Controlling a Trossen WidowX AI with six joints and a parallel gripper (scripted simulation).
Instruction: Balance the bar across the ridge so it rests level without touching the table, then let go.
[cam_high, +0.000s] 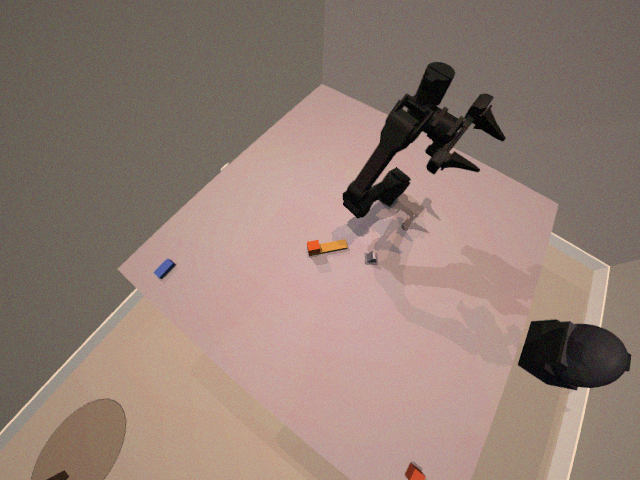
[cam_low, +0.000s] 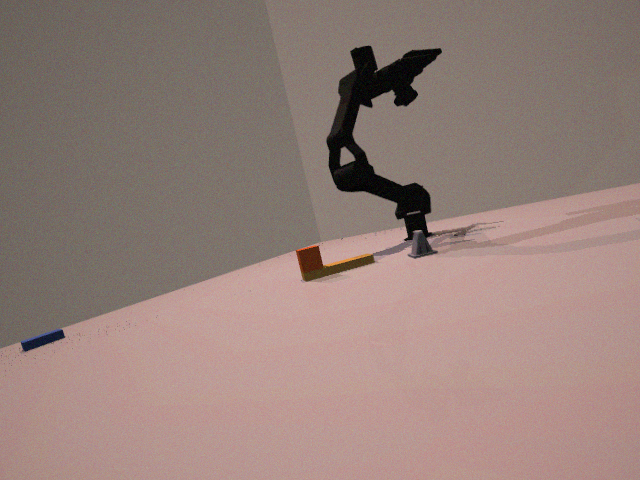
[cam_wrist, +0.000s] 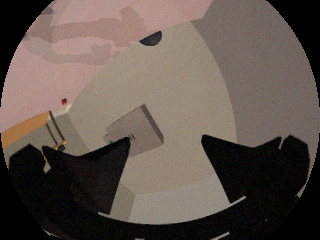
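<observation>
Above the pink table (cam_high: 289, 320) (cam_low: 320, 392) (cam_wrist: 30, 85), the end effector (cam_high: 491, 155) (cam_low: 440, 50) (cam_wrist: 167, 140) gapes open; no writing is legible.

Grey walls (cam_high: 155, 77) (cam_low: 129, 129) (cam_wrist: 275, 65) meet in a corner at twelve o'clock from above; tan floor (cam_high: 170, 403) lies at seven.

A smooth, matt finish is seen on the pink surface (cam_high: 289, 320) (cam_low: 320, 372). A painted, matt look is shown by the bar (cam_high: 334, 246) (cam_low: 348, 264); dull metal or plastic is suggested by the grey ridge (cam_high: 374, 257) (cam_low: 421, 245). Dark, mostly matt plastic is suggested by the arm (cam_high: 376, 162) (cam_low: 345, 116).
</observation>
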